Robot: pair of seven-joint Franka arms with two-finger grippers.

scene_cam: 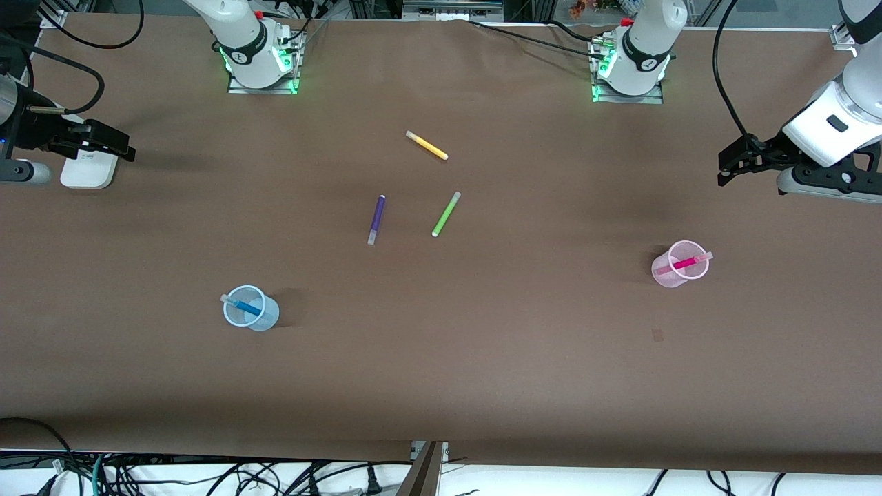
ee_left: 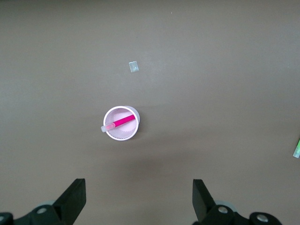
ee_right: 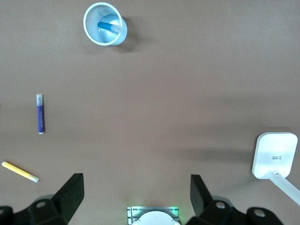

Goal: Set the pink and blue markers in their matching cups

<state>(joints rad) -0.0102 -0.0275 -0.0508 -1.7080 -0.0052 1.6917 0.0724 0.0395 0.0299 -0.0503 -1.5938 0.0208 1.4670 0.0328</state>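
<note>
The pale blue cup (scene_cam: 249, 308) stands toward the right arm's end of the table with the blue marker (scene_cam: 242, 305) leaning inside it, cap up. The pale pink cup (scene_cam: 680, 264) stands toward the left arm's end with the pink marker (scene_cam: 685, 262) inside it. My left gripper (scene_cam: 732, 164) is open and empty, up over the table's left-arm end, apart from the pink cup (ee_left: 121, 124) and its marker (ee_left: 119, 123). My right gripper (scene_cam: 116, 146) is open and empty, over the right-arm end. The right wrist view shows the blue cup (ee_right: 104, 24) and marker (ee_right: 110, 27).
A dark purple marker (scene_cam: 376, 219), a lime green marker (scene_cam: 446, 214) and a yellow marker (scene_cam: 426, 145) lie mid-table. A white device (scene_cam: 88, 169) sits under the right gripper. A small patch (scene_cam: 657, 335) lies on the cloth near the pink cup.
</note>
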